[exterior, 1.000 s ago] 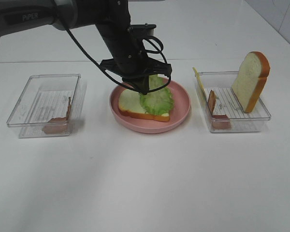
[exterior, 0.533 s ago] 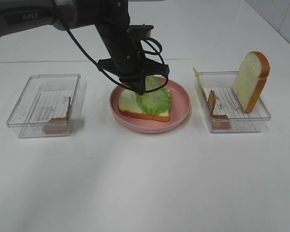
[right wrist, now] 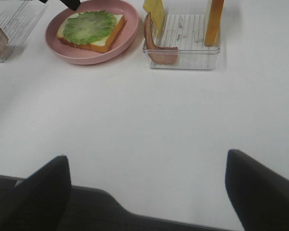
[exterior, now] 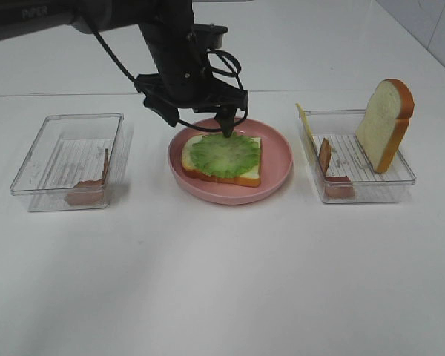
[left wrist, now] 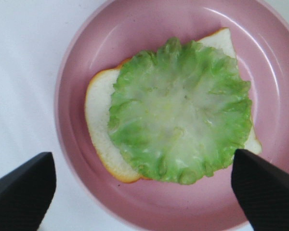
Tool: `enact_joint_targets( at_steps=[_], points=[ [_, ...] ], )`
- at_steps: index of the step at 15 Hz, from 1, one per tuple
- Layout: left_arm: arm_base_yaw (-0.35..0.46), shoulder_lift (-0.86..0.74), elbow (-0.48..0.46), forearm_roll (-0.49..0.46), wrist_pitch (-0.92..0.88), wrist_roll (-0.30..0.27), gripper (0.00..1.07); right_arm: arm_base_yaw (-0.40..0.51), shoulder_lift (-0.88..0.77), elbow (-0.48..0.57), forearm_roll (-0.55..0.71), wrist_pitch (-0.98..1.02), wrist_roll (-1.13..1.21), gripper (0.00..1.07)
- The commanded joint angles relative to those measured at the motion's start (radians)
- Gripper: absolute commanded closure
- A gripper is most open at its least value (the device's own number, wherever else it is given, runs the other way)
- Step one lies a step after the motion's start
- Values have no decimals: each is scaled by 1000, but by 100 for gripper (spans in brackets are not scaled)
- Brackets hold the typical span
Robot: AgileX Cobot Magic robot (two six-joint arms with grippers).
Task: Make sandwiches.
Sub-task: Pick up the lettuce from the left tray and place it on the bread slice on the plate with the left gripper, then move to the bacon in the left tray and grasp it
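I see a round pink plate (exterior: 284,159) at the middle of the white counter (exterior: 222,282). On my overhead view a clear plastic tray (exterior: 59,159) sits off to its left, and a second clear tray (exterior: 345,156) sits near its right side. Both have ribbed floors, and neither touches the plate.

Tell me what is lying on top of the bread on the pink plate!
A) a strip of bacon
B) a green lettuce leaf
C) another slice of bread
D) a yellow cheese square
B: a green lettuce leaf lies flat on the bread slice in the pink plate, with nothing else on top of it.
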Motion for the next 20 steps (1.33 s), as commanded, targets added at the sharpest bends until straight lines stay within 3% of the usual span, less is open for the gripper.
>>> enact_joint_targets(
  at_steps=[1,4,7,8,10,12,15,20],
  points=[
    [0,-83,-8,56,107,-10,5,-3,-29,4,5,-9,-6,22],
    [1,-120,-2,148,292,-43,6,-3,-29,4,5,-9,-6,22],
    [1,-154,30,70,292,-30,6,-3,-29,4,5,-9,-6,22],
    [27,-231,140,53,292,-20,6,-3,-29,4,5,-9,-6,22],
    [65,-310,234,41,292,-24,6,-3,-29,4,5,-9,-6,22],
    [160,-421,329,36,292,-24,6,-3,-29,4,5,-9,-6,22],
    [246,-435,378,2,291,-21,6,-3,-29,4,5,-9,-6,22],
    [242,-341,378,-34,289,-5,6,-3,-29,4,5,-9,-6,22]
  ],
)
